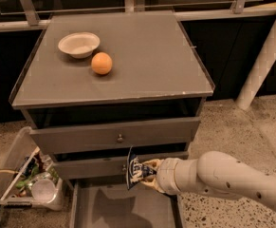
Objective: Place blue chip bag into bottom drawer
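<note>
The blue chip bag (134, 171) is a dark navy foil bag with white lettering, held upright in my gripper (144, 174). The gripper is shut on it, in front of the middle drawer and just above the back of the bottom drawer (95, 209). The bottom drawer is pulled out at the foot of the grey cabinet; its flat grey floor shows. My white arm (223, 179) reaches in from the lower right.
On the cabinet top (142, 56) stand a white bowl (78, 44) and an orange (102, 63). Two upper drawers with round knobs (120, 138) are closed. A clear bin of rubbish (28, 182) sits on the floor at left. A white post (265, 56) stands at right.
</note>
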